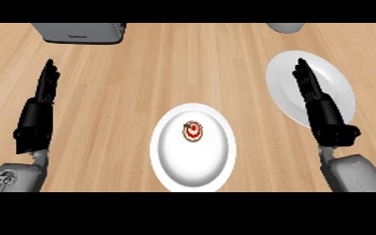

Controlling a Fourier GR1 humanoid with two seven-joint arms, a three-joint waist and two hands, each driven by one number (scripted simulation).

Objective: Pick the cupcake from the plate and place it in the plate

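Sitting on the near plate (193,172), a little above its middle, the cupcake (192,131) shows a pale rim and a red and white top. That plate is white and lies on the wooden counter (140,79) at the centre of the view, towards the lower edge. Nothing touches the cupcake; both hands are well apart from it.

The far plate (286,72), also white, lies to the right and further up the counter, apart from the near one. It bears no food that can be seen. The right hand (317,99) shows in front of it, fingers straight and held together, pointing away from the robot towards the top of the view, so that the black hand and wrist cover a long strip of the plate's middle (whether the hand touches the plate or hangs above it cannot be told from this view). It holds nothing.

The left hand (40,107) shows at the left edge, over bare wood, its fingers likewise straight and pointing up the view, holding nothing. Its grey forearm comes in at the lower left corner, as the right one does at the lower right.

At the top left stands a grey box (78,32) with a dark base, cut by the upper edge. At the top right a small part of a pale round thing (285,27) shows, just beyond the far plate; too little is seen to name it.
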